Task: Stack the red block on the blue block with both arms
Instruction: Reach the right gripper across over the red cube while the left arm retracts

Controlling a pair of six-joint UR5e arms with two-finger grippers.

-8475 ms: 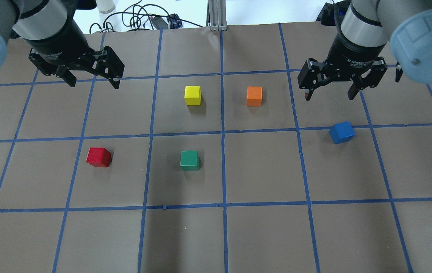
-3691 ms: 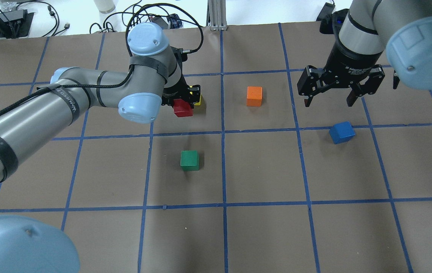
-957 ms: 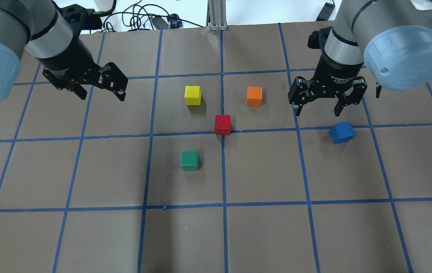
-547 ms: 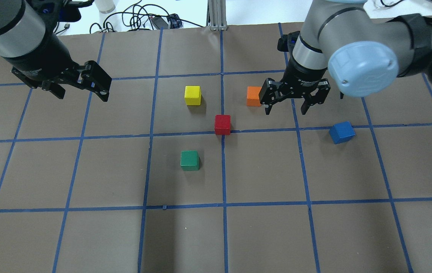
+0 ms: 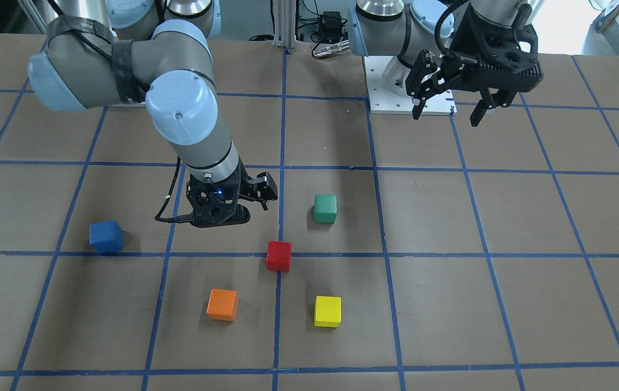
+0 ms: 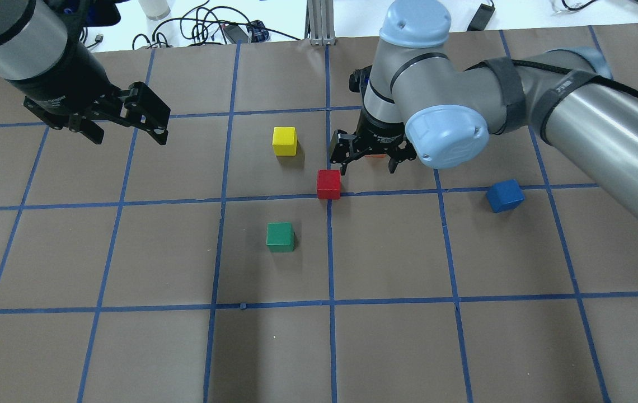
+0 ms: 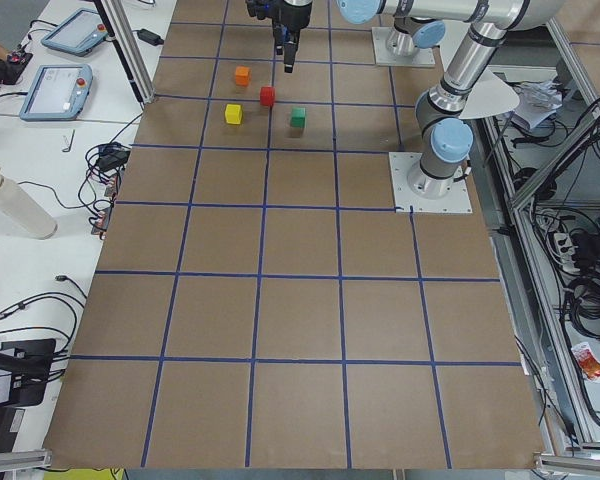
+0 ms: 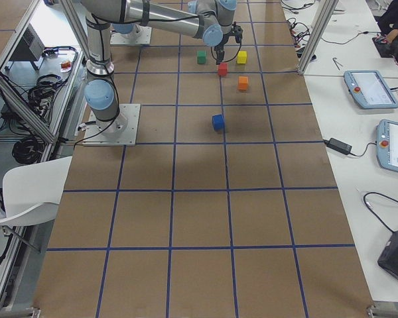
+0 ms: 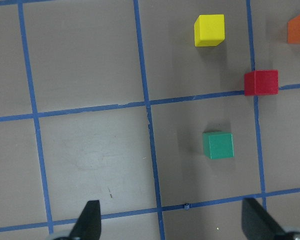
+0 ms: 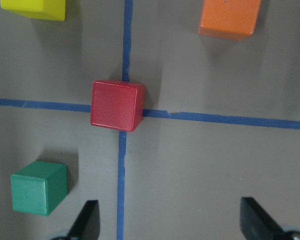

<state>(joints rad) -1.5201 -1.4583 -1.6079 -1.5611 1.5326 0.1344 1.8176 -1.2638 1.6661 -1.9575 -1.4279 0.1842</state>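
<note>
On the brown surface (image 6: 397,347), the right arm (image 6: 520,95) reaches mid-frame, jaws spread and empty, seemingly hovering just beyond the red block (image 6: 328,183) on a tape crossing. The left arm (image 6: 39,50) hangs upper left, jaws open too. The blue block (image 6: 505,195) lies at the right, well apart. I judge this the right-arm pickup: centre over red, descend, close.

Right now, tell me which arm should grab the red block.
Right. The right claw, open, hovers just beside the red block, which shows in its wrist view; the left claw hangs far off.
</note>
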